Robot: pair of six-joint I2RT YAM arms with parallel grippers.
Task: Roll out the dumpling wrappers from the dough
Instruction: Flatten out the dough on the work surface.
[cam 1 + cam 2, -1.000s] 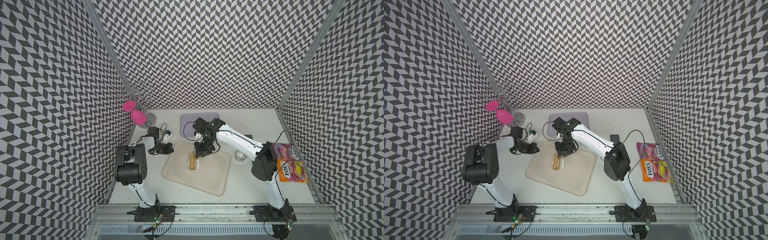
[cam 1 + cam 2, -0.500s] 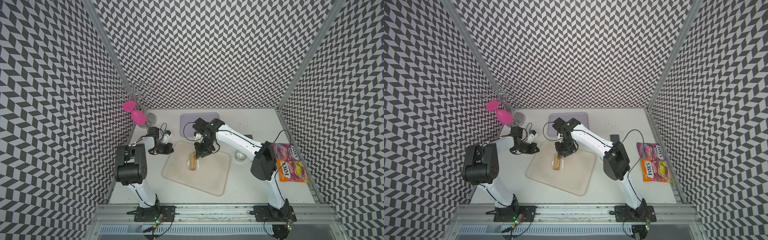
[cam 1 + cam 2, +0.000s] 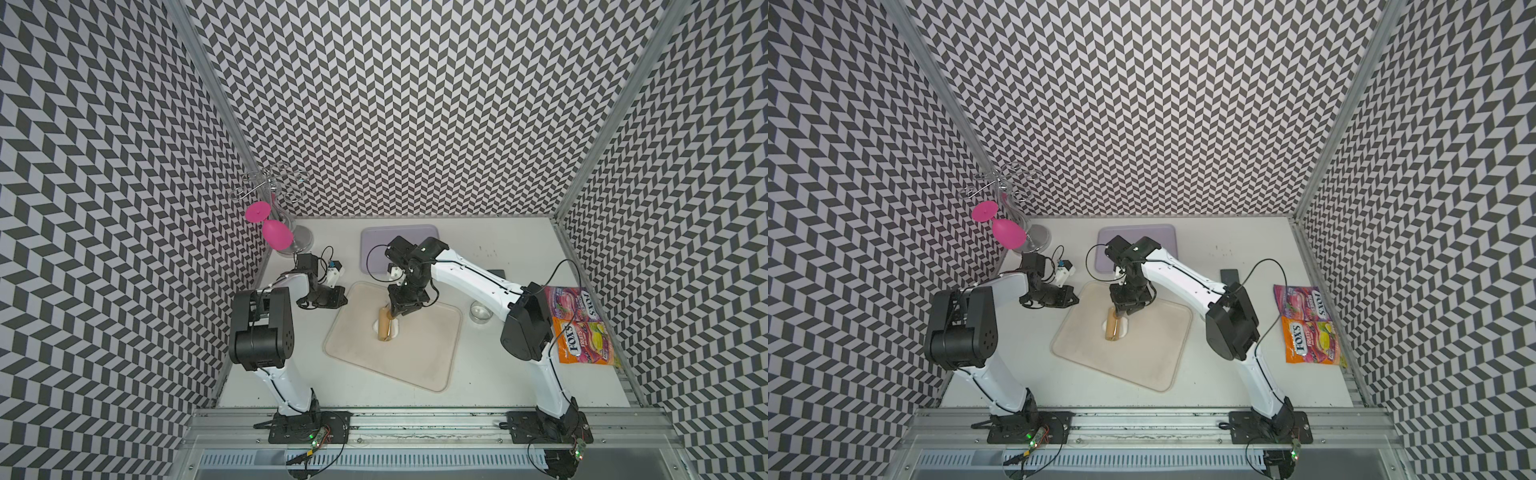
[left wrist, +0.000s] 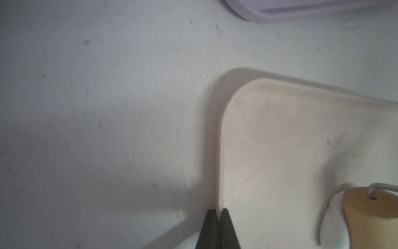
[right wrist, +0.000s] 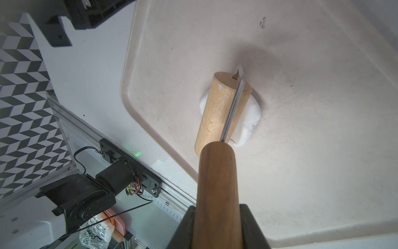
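Right gripper [image 5: 217,215] clamps the smooth dark wooden handle [image 5: 216,172] of a pale wooden cylindrical roller [image 5: 217,112]. The roller rests on the soft matte white dough lump [image 5: 249,120] just ahead of this gripper, on a scuffed beige round-cornered tray [image 5: 301,161]. Left gripper [image 4: 217,222], jaws together, sits at that tray's rim. A glossy lavender tray [image 4: 301,10] lies beyond it on the tabletop [image 4: 107,107].

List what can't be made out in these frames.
- Dough: mostly under the roller in the right wrist view, so its full outline and thickness are hidden. It is too small to judge in both top views.
- Left gripper: tips shut at the beige tray rim, cut off by the frame edge; contact unclear.
- Small round clear thing beside the right arm: too small to identify.
- Purple tray: partly covered by the right arm.
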